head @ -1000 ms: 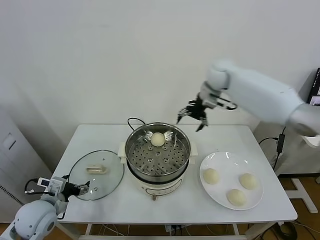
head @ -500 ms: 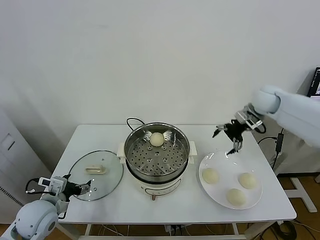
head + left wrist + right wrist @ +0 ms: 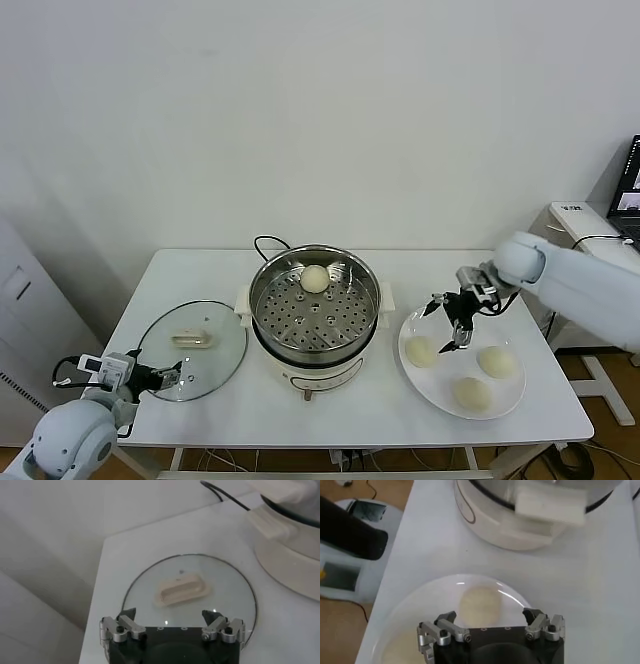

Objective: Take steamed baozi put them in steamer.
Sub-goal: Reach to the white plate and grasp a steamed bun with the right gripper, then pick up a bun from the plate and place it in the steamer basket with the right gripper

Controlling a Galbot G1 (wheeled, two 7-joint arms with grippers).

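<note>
Left claw: parked wide by round glass lid | flat white plate: three pale round dough buns held | right claw: spread, empty, above nearest bun; centring advised before closing gently | shiny steel steamer: one bun inside, far side.

- Buns: plain pale cream, no markings.
- Plate under the right pincer: flat white.
- Steamer beside it: shiny steel, tray dotted with holes, cream-white base, black cord.
- Lid ahead of the left pincer: clear glass, cream handle.
- Table: white.
</note>
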